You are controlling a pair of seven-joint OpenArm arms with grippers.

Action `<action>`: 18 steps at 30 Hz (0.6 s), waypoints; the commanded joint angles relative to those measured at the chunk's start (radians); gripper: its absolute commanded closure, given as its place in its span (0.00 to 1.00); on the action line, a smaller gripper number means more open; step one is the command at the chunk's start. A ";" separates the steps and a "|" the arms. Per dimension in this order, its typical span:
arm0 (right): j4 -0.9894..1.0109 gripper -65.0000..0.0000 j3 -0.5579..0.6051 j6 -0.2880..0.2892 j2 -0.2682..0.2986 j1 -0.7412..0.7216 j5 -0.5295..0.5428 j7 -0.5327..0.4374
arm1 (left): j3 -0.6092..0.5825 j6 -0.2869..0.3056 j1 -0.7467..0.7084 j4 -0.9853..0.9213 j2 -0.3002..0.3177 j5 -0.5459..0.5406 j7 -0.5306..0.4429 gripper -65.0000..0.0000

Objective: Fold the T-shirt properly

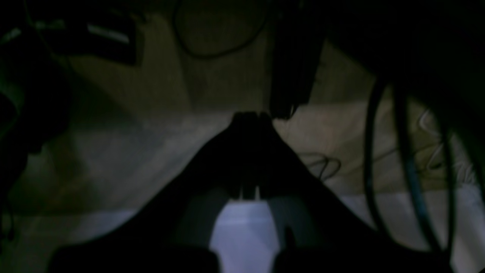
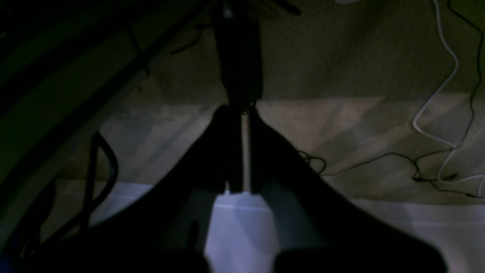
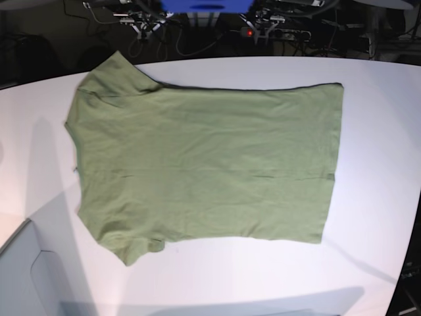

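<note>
The olive-green T-shirt (image 3: 204,164) lies spread flat on the white table (image 3: 375,131) in the base view. Its neck and sleeves are to the left and its hem to the right. Both grippers show at the top of the base view. The dark left wrist view shows my left gripper (image 1: 250,115) as a black outline with its fingertips together and nothing between them. The right wrist view shows my right gripper (image 2: 242,110) with its tips together, a thin slit between the fingers, and nothing held. Both hang over a white table edge, away from the shirt, which neither wrist view shows.
Cables and electronics (image 3: 263,26) crowd the floor behind the table's far edge, beside a blue object (image 3: 204,10). A pale box-like shape (image 3: 26,276) sits at the front left corner. Loose white and black cables (image 2: 435,94) lie beyond the table in the right wrist view.
</note>
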State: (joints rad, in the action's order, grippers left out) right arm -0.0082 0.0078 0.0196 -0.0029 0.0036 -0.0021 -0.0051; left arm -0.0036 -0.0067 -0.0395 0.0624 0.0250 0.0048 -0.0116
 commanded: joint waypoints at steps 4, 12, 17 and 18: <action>-0.008 1.00 0.001 -0.013 -0.003 0.023 0.004 0.004 | 0.003 0.003 -0.044 0.087 -0.003 -0.004 0.009 1.00; -0.201 1.00 0.002 -0.013 0.002 0.114 0.003 0.004 | -0.002 0.004 -0.058 0.106 -0.018 -0.004 0.003 1.00; -0.220 1.00 0.002 -0.013 0.002 0.123 0.003 0.006 | -0.003 0.006 -0.056 0.106 -0.024 -0.004 0.003 1.00; -0.220 1.00 0.002 -0.013 0.002 0.123 0.003 0.006 | -0.003 0.006 -0.056 0.106 -0.024 -0.004 0.003 1.00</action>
State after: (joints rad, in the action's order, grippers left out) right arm -0.2260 0.0078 0.0196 -0.0025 0.1181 -0.0021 -0.0021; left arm -0.0048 -0.0036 -0.0914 0.1650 0.0006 0.0006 -0.0044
